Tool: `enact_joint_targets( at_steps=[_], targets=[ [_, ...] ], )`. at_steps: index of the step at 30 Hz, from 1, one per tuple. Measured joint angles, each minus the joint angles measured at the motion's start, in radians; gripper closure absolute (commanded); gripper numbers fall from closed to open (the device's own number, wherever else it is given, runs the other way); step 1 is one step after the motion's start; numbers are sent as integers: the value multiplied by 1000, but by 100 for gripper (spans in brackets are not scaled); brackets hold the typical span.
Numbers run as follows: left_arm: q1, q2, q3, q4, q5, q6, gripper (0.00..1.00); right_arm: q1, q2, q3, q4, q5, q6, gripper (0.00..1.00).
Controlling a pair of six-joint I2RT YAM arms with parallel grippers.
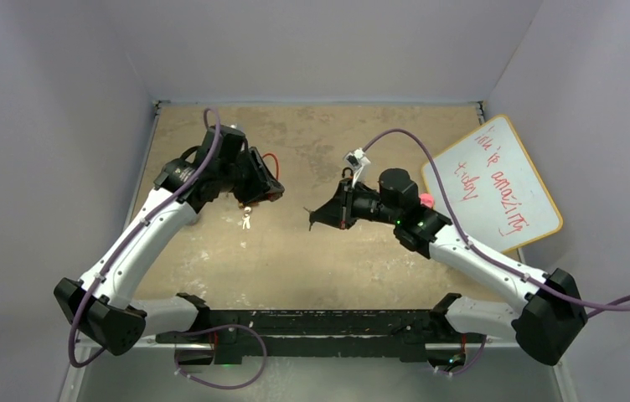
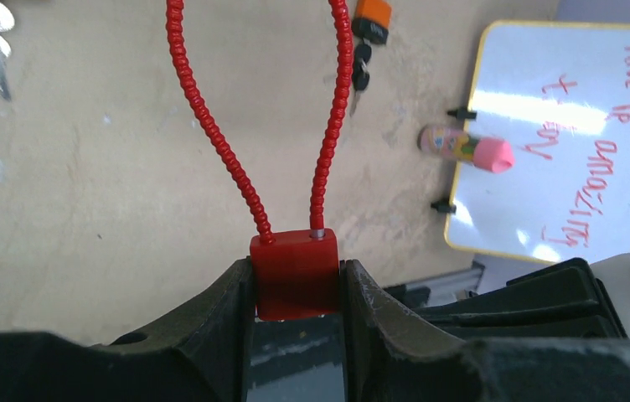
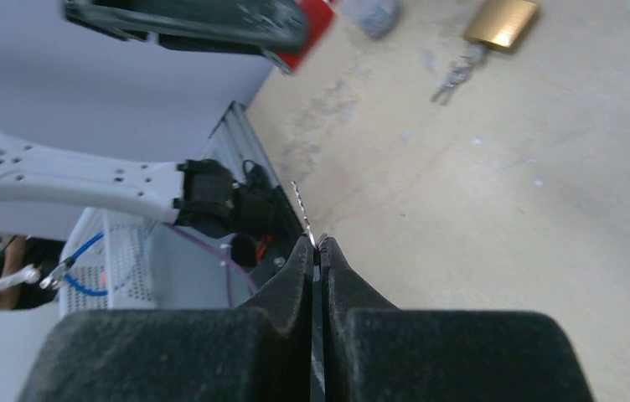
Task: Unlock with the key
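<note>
Trouble may start at the red plastic block-bodied cable lock: the left gripper, part-open, clamps its two sides, and the keyhole is not visible, possibly buried toward the palm where no key could reach. The thin silver key is the other risk. The right gripper, pinched fully closed, holds it with only a sliver showing, so contact could twist it loose. The cable lock lies well apart from the key, ahead of the right gripper's tips.

Two white-and-black robot arms
Purple cables are running along the left arm and the right arm.
</note>
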Motion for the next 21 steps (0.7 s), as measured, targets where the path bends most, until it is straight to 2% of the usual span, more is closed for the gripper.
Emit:
enact_joint_targets(
  at_steps=[9, 21],
  targets=[
    [14, 15, 9, -66, 282, -95, 100, 19, -12, 8, 102, -146, 19, 100],
    [15, 15, -51, -55, 370, -164, 100, 18, -32, 8, 73, -222, -67, 100]
  ],
)
